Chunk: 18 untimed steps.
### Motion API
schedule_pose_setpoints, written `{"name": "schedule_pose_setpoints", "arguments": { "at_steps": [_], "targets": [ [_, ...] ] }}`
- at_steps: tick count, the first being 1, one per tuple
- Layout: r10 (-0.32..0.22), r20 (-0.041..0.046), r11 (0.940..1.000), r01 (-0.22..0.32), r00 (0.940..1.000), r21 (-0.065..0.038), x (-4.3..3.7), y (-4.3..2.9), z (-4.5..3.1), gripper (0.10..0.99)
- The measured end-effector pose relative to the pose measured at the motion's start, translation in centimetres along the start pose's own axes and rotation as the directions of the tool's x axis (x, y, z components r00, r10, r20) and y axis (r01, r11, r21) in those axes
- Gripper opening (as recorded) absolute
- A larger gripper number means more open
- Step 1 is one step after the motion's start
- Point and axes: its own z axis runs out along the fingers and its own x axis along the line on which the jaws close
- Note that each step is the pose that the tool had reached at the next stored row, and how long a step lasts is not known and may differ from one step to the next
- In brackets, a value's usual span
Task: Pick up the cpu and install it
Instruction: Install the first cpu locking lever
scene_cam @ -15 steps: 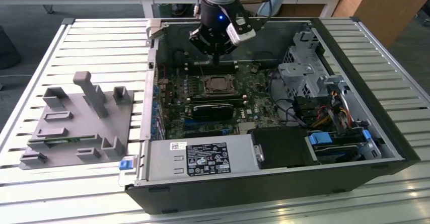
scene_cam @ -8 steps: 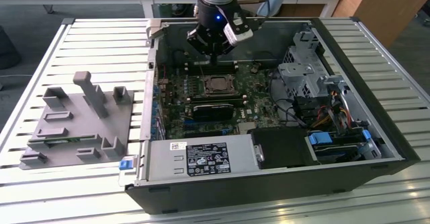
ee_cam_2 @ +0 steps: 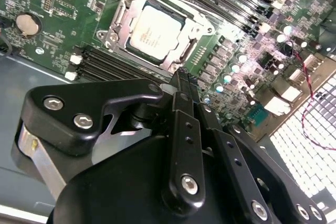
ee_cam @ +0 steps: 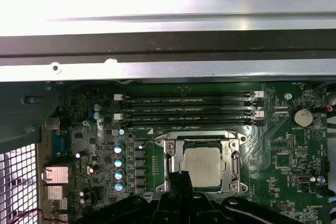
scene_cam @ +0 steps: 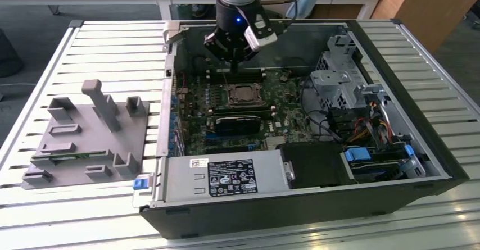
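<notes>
One open black computer tower (scene_cam: 315, 205) lies on its side on a slatted white metal desk (scene_cam: 112, 42), its green motherboard (scene_cam: 199, 115) facing up. Silver-grey square cpu (ee_cam_2: 153, 31) sits flat inside the dark metal-framed socket (ee_cam_2: 118, 27), also seen in the first wrist view (ee_cam: 202, 167) and, small, in the exterior view (scene_cam: 242, 94). Faint print on the chip's top is too fine to make out. Black gripper (scene_cam: 235, 64) hangs over the board just beyond the socket; its fingers (ee_cam_2: 184, 85) appear pressed together with nothing between them, apart from the cpu. White-and-black label (scene_cam: 229, 178) on the grey power supply carries small writing and marks, not legible. Grey moulded parts holder (scene_cam: 82, 137) stands on the desk at the exterior view's left. Black heatsink block (scene_cam: 238, 123) lies beside the socket. Gripper body blocks the near board edge in both wrist views.
</notes>
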Motion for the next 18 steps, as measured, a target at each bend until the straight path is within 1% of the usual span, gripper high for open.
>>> {"name": "schedule_pose_setpoints", "arguments": {
  "at_steps": [12, 18],
  "targets": [
    [0.000, 0.0000, 1.0000, 0.000, 1.0000, 0.000, 1.16, -0.05, 0.12, 0.106],
    [0.000, 0.0000, 1.0000, 0.000, 1.0000, 0.000, 1.92, -0.08, 0.16, 0.106]
  ]
}}
